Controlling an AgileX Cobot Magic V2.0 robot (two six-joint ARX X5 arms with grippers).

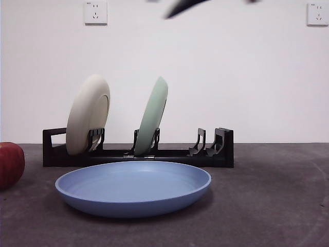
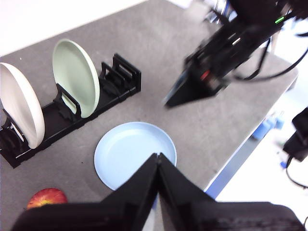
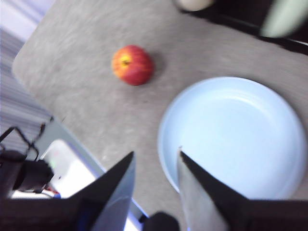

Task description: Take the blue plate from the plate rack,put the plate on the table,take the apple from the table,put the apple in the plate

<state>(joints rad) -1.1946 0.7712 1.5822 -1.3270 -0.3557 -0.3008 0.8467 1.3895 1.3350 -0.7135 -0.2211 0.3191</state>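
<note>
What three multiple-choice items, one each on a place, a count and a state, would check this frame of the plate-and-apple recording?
1. Where is the blue plate?
A. flat on the table in front of the plate rack
B. upright in the rack
C. held in a gripper

2. How many plates stand in the plate rack?
A. none
B. two
C. three

3. What state is the left gripper in?
A. shut on the apple
B. wide open
C. shut and holding nothing

Answers:
1 A, it lies on the table before the rack.
2 B, a cream-white plate and a pale green plate stand there.
3 C, its jaws meet, and the apple lies apart on the table.
</note>
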